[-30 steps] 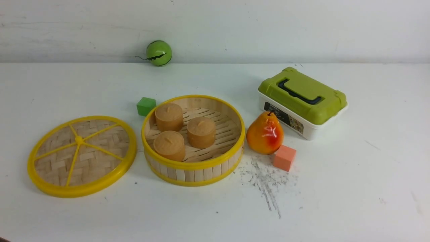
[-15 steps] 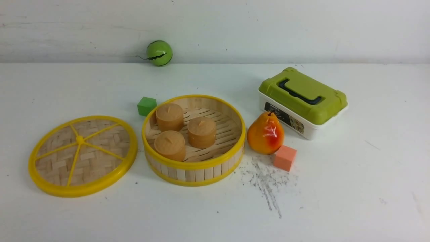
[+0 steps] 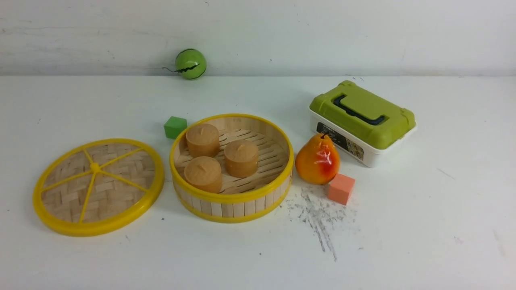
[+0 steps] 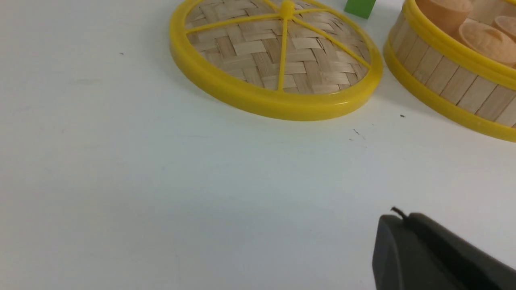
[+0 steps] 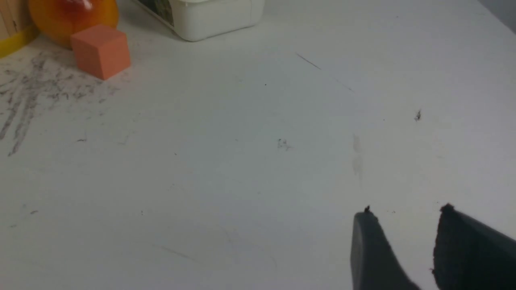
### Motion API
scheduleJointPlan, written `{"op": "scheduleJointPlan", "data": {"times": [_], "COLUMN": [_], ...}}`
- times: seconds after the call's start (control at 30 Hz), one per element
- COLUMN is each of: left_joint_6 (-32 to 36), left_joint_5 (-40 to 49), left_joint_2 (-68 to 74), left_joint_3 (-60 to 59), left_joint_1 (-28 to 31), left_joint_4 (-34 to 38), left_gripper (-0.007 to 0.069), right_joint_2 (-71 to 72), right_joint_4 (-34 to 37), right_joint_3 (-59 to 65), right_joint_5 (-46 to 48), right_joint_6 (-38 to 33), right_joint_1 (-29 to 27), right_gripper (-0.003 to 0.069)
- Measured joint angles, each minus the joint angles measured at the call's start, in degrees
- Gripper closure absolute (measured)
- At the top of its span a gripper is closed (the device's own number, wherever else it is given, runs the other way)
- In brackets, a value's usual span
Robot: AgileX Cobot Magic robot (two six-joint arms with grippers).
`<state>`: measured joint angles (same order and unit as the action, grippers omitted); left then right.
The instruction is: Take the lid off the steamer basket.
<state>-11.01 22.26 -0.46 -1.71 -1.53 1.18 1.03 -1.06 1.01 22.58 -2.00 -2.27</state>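
Note:
The lid (image 3: 98, 187) lies flat on the white table, left of the steamer basket (image 3: 231, 199) and apart from it. The basket stands uncovered with three brown buns (image 3: 202, 139) inside. Neither gripper shows in the front view. In the left wrist view my left gripper (image 4: 403, 219) has its jaws together and holds nothing; it is over bare table on the near side of the lid (image 4: 278, 60) and the basket (image 4: 443, 80). In the right wrist view my right gripper (image 5: 407, 213) is open and empty over bare table, well away from the basket.
An orange-yellow pear (image 3: 317, 161) and an orange cube (image 3: 341, 188) sit right of the basket. A white box with an olive-green lid (image 3: 363, 117) stands behind them. A green cube (image 3: 175, 127) is behind the basket, a green ball (image 3: 190, 63) by the back wall.
A dark sliver at the bottom left corner of the front view one second ago is gone. The lid, the basket and the other objects have not moved.

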Motion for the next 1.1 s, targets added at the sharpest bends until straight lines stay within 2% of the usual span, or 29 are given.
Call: {"op": "scheduleJointPlan", "data": {"times": [1.1], "left_joint_6": [0.0], "left_joint_5": [0.03], "left_joint_2": [0.0], "left_joint_3": [0.0], "left_joint_1": [0.0], "left_joint_4": [-0.06], "left_gripper": [0.0622], "right_joint_2": [0.0], "right_joint_4": [0.0], "right_joint_3": [0.0], "right_joint_5": [0.0], "right_joint_6": [0.0], "right_joint_1": [0.0], "right_gripper": [0.0419]}}
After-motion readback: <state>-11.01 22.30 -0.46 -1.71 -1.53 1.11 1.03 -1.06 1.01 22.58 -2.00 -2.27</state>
